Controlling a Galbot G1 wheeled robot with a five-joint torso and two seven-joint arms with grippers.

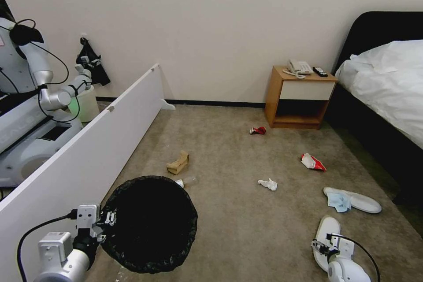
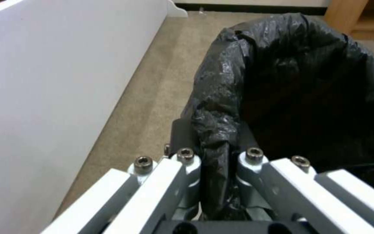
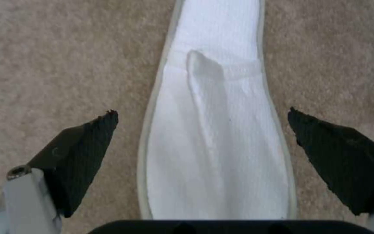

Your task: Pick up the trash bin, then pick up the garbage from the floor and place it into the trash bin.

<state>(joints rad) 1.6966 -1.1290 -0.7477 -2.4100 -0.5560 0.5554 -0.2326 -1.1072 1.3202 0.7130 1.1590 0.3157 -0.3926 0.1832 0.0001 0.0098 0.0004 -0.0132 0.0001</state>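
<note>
The trash bin (image 1: 150, 222), lined with a crinkly black bag, is at the lower left of the head view. My left gripper (image 1: 108, 219) is shut on its bagged rim (image 2: 215, 152). Low on the right, my right gripper (image 1: 324, 246) is open just above a white slipper (image 1: 328, 231). In the right wrist view its fingers (image 3: 87, 146) straddle the slipper (image 3: 217, 130) without touching it. On the floor (image 1: 246, 229) lie a second slipper (image 1: 359, 200) with a blue cloth (image 1: 338, 202) on it, a tissue (image 1: 268, 184), a red-white packet (image 1: 312, 161), a red can (image 1: 258, 130), a brown paper bag (image 1: 178, 163) and a small bottle (image 1: 187, 181).
A long white board (image 1: 88, 150) stands on edge along the left. Behind it are another robot (image 1: 31, 110) and a pale unlined bin (image 1: 86, 103). A wooden nightstand (image 1: 299, 97) stands at the back wall. A bed (image 1: 387, 88) fills the right side.
</note>
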